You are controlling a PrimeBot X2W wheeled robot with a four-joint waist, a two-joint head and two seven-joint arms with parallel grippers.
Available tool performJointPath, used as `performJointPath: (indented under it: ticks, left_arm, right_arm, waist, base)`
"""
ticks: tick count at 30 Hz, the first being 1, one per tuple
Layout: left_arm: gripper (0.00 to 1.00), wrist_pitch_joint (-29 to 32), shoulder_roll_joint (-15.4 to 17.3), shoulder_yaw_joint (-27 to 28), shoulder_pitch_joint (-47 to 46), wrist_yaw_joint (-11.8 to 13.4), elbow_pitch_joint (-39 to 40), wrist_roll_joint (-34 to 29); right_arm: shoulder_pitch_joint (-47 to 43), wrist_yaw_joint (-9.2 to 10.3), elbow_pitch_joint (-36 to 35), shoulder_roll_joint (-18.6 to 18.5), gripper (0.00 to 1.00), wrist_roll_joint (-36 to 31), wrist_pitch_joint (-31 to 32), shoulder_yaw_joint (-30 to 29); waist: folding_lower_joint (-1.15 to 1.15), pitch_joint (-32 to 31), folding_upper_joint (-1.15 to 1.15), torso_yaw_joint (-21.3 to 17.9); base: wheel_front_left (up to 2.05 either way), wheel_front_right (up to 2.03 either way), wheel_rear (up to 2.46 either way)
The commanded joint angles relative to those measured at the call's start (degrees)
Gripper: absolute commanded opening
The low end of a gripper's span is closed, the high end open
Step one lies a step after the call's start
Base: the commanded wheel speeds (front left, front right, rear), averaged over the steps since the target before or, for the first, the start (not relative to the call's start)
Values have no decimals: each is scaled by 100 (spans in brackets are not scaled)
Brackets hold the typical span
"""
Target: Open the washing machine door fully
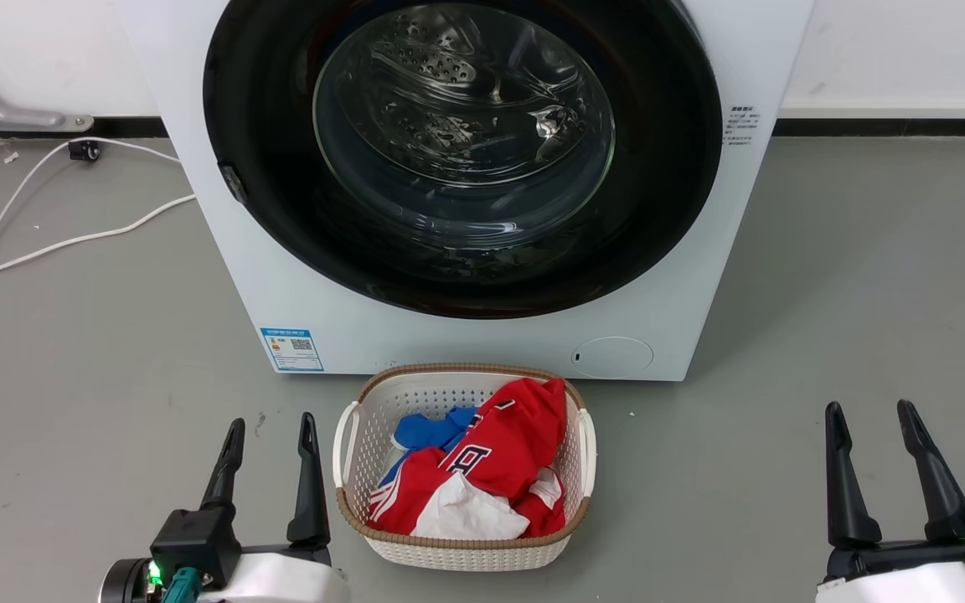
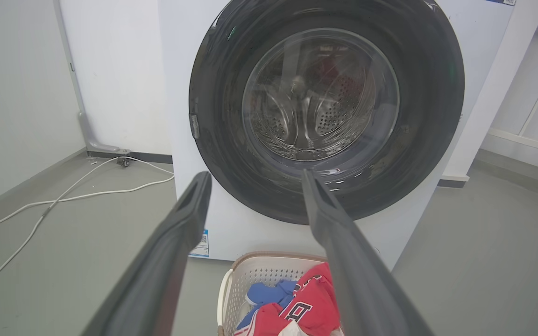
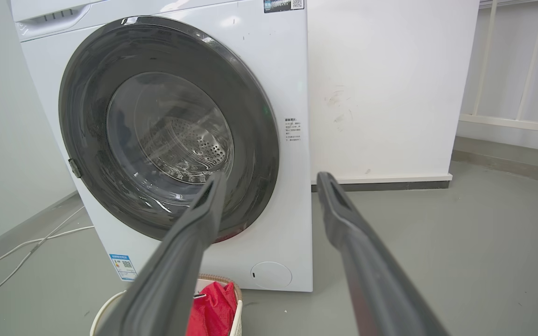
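The washing machine door (image 1: 281,159) is a big glossy black disc with a clear glass bowl in its centre, lying flat and closed against the white machine (image 1: 700,276). A small latch tab sits on its left rim. The same door (image 2: 437,93) faces the left wrist view and, at an angle, the door (image 3: 82,93) appears in the right wrist view. My left gripper (image 1: 271,427) stands open at the lower left, well short of the machine. My right gripper (image 1: 871,414) stands open at the lower right, also apart from the door. Nothing is between either pair of fingers.
A white laundry basket (image 1: 348,435) with red, blue and white clothes stands on the grey floor right in front of the machine, between my grippers. White cables (image 1: 47,243) trail over the floor at the left. A round white filter cover (image 1: 612,356) is low on the machine.
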State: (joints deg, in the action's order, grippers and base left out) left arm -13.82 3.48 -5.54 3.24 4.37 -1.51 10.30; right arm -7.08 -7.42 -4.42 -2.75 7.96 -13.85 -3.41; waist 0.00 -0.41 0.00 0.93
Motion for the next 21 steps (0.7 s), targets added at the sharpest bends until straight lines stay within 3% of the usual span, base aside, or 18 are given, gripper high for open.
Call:
performJointPath:
  ticks: [1, 12, 21]
  left_arm:
    - [100, -56, -9, 26, 51, -28, 12, -126]
    - [100, -154, -51, 102, 121, -80, -67, -471]
    - [100, -141, -59, 122, 101, -97, -233, -187]
  right_arm:
    - [-69, -11, -16, -21, 100, -106, -42, -7]
    - [-138, -6, 31, -21, 100, -266, -148, -6]
    - [-121, -6, 161, -21, 100, -42, -139, -24]
  waist:
    - [0, -5, 0, 3]
    - [0, -32, 0, 11]
    - [0, -63, 0, 15]
  base:
    - [0, 0, 0]
    - [0, 0, 0]
    - [0, 0, 0]
